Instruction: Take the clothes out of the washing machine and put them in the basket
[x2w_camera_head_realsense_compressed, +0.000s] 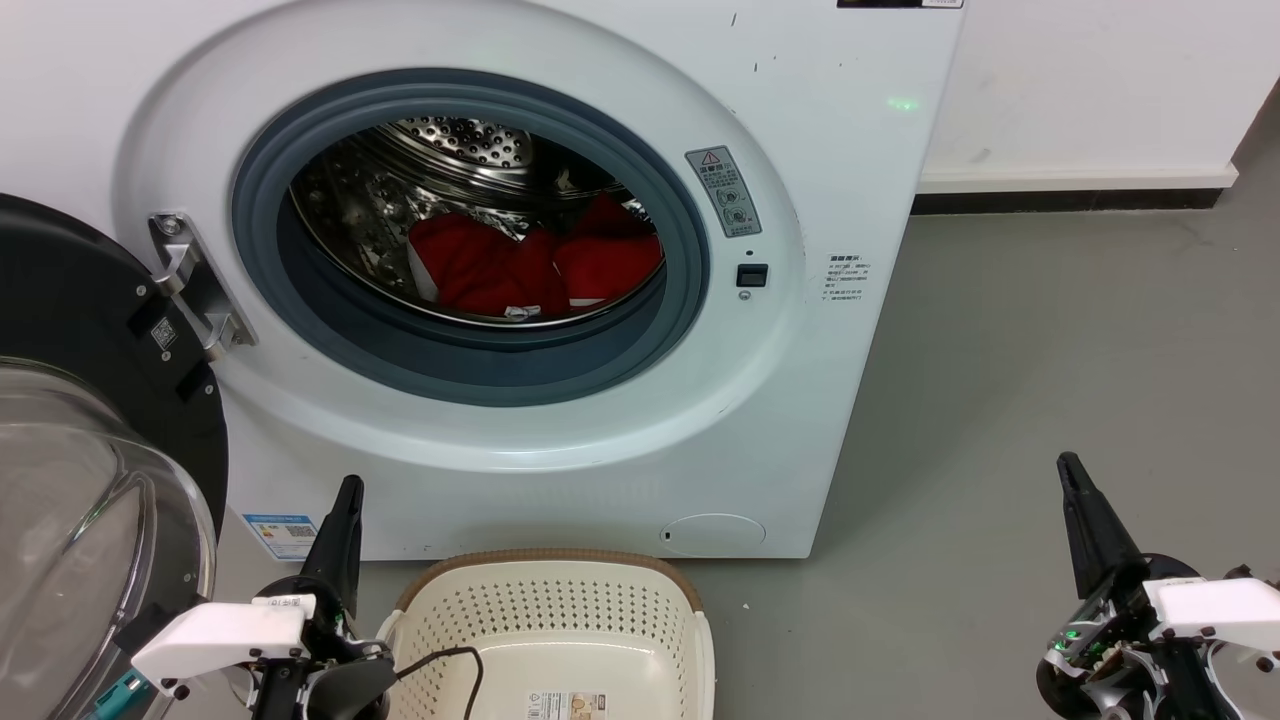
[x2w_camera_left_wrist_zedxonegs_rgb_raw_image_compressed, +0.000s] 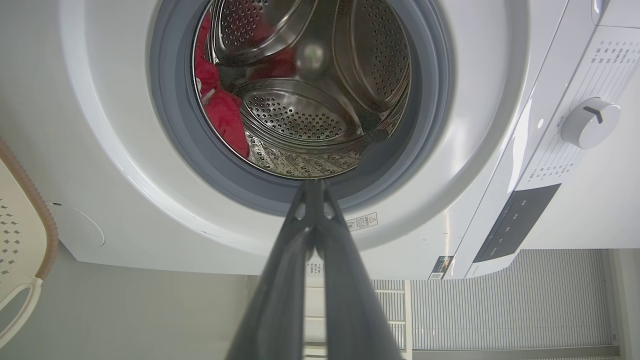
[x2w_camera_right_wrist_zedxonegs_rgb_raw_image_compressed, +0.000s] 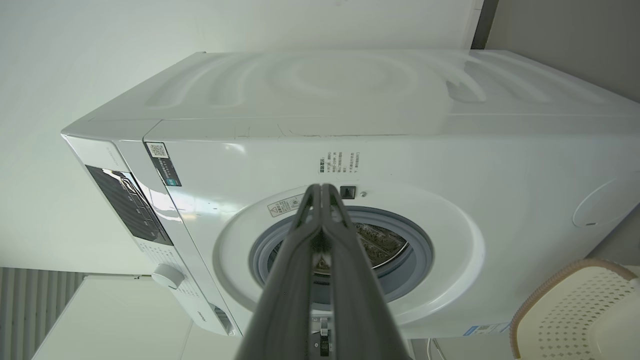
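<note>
I saw a plain grey floor (x2w_camera_head_realsense_compressed: 1050, 380), matte. A white wall (x2w_camera_head_realsense_compressed: 1100, 80) stood at the back right, w/ a white ledge (x2w_camera_head_realsense_compressed: 1075, 180) over a black strip (x2w_camera_head_realsense_compressed: 1060, 201) at floor level. Left wrist cam: a grey ribbed panel (x2w_camera_left_wrist_zedxonegs_rgb_raw_image_compressed: 505, 300), vertical slats; couldn't tell if blind or cladding. Right wrist cam: a white block (x2w_camera_right_wrist_zedxonegs_rgb_raw_image_compressed: 115, 320) beside similar ribbing. Light was even & soft.

The grey floor (x2w_camera_head_realsense_compressed: 1050, 350) carries the white washing machine (x2w_camera_head_realsense_compressed: 830, 120), and the cream basket (x2w_camera_head_realsense_compressed: 545, 610) stands just before it.
</note>
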